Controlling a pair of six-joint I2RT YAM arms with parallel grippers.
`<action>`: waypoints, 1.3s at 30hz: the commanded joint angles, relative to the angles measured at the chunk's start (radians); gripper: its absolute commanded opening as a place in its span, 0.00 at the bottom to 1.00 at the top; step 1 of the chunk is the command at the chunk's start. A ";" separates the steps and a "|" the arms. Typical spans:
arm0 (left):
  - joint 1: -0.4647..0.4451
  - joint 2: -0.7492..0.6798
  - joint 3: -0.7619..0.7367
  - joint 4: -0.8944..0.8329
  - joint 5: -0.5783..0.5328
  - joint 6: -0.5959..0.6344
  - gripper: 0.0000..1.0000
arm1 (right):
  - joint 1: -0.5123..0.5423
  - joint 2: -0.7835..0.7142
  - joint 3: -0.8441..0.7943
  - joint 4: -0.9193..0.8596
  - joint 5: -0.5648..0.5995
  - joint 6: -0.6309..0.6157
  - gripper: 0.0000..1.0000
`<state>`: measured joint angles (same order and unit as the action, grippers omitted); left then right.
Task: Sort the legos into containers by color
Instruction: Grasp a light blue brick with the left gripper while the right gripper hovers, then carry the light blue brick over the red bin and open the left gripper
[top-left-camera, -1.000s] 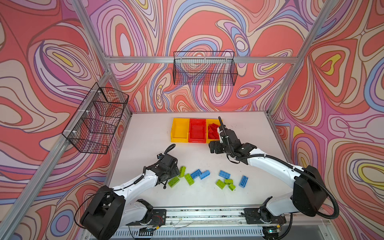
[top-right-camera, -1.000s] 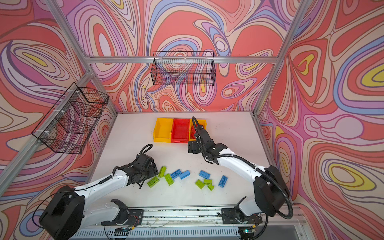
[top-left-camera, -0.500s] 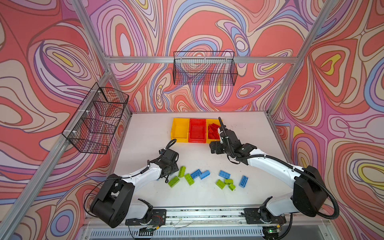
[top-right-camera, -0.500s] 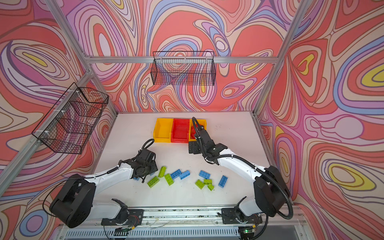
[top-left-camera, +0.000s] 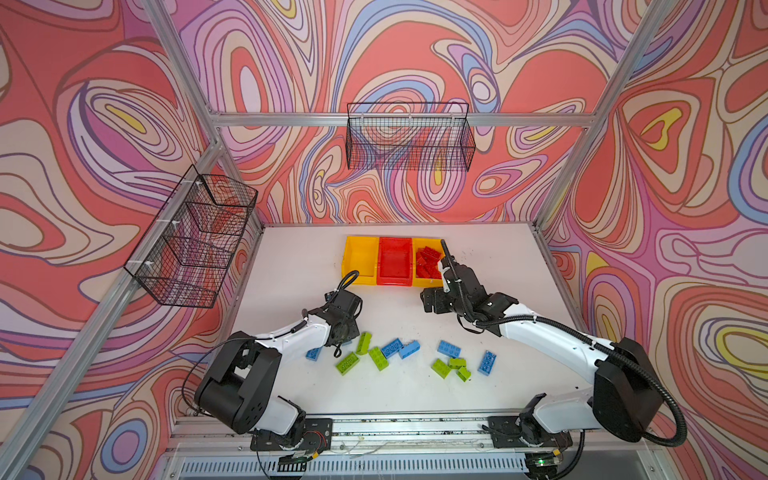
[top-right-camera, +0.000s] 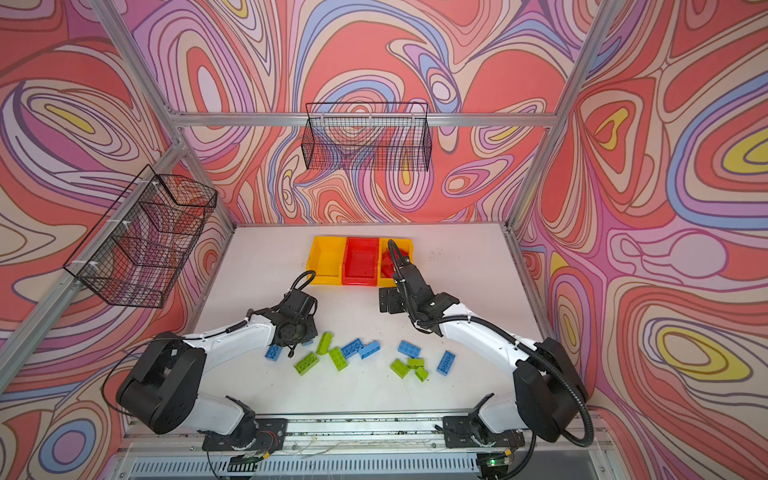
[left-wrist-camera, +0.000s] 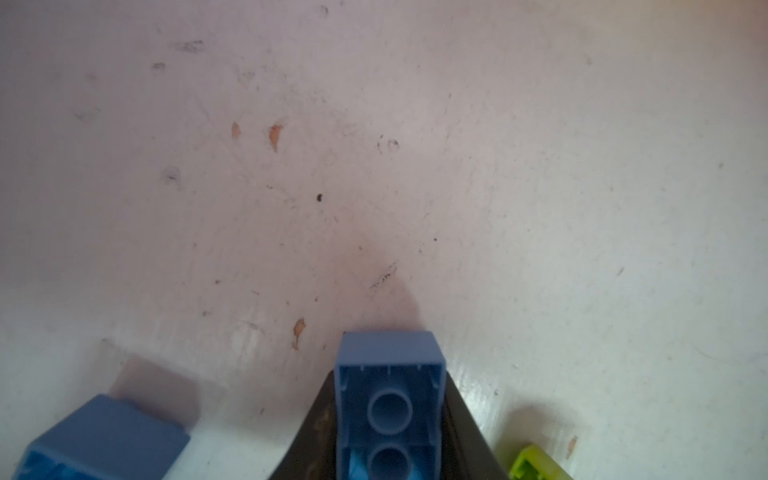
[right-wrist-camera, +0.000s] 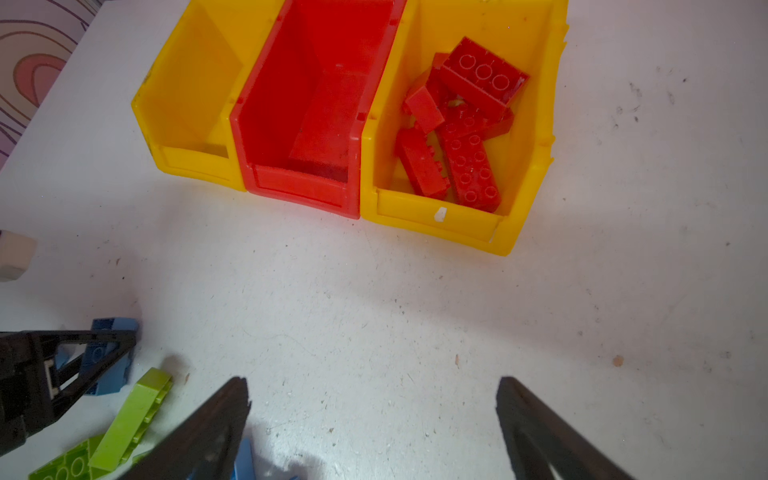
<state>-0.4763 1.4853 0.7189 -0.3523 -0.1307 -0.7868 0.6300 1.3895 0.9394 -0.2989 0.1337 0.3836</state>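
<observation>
My left gripper (left-wrist-camera: 390, 419) is shut on a blue lego (left-wrist-camera: 390, 399), whose hollow underside faces the wrist camera, low over the white table. In the right wrist view the same blue lego (right-wrist-camera: 109, 353) sits between the left gripper's black fingers (right-wrist-camera: 99, 349). In both top views the wrist hides this grip. My right gripper (right-wrist-camera: 374, 399) is open and holds nothing, in front of the bins (top-left-camera: 434, 301). Several blue legos (top-left-camera: 391, 347) and green legos (top-left-camera: 347, 363) lie loose along the table's front. Several red legos (right-wrist-camera: 465, 124) lie in the right yellow bin (right-wrist-camera: 440, 232).
A red bin (right-wrist-camera: 299, 195) and a left yellow bin (right-wrist-camera: 187, 162), both without legos, stand beside it at the back. A blue lego (top-left-camera: 314, 353) and a green lego (top-left-camera: 363, 343) lie close to the left gripper. Wire baskets (top-left-camera: 409, 137) hang on the walls.
The left gripper's jaws have closed on the blue lego, and the left arm's elbow has swung in towards the table. The right arm has moved slightly to the right and towards the front.
</observation>
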 joint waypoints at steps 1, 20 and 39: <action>-0.001 0.025 0.069 -0.092 0.008 0.035 0.14 | 0.005 -0.053 -0.030 0.014 0.004 0.008 0.98; -0.090 0.487 0.922 -0.329 -0.037 0.214 0.14 | 0.005 -0.230 -0.139 -0.018 0.049 0.036 0.97; -0.082 0.885 1.547 -0.509 -0.016 0.297 0.83 | 0.005 -0.292 -0.111 -0.123 0.121 0.048 0.98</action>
<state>-0.5640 2.3901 2.2707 -0.8112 -0.1455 -0.5068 0.6300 1.1007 0.8131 -0.3965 0.2333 0.4191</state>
